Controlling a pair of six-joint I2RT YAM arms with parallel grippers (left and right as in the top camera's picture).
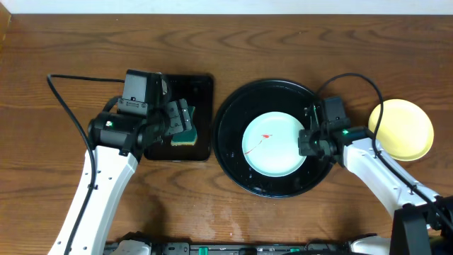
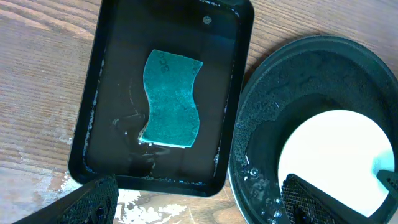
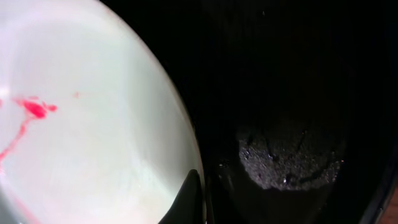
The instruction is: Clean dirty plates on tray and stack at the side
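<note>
Looking down, my right end effector (image 1: 309, 139) sits closed at the right rim of the smeared plate (image 1: 274, 145) in the round tray (image 1: 225, 142). Left wrist: my left end effector (image 2: 205, 202) gapes wide near the sponge (image 2: 171, 99). Right wrist: my fingertip (image 3: 186, 199) at the plate's rim.

A brown wooden table (image 1: 233, 42) with dark grain carries three things directly. The large round black tray (image 1: 230, 138) sits on it at about the middle. Just left of that tray, close but not touching it, lies a smaller rectangular black tray (image 1: 202, 99). To the round tray's right, a pale yellow plate (image 1: 403, 129) rests on the bare wood.
</note>
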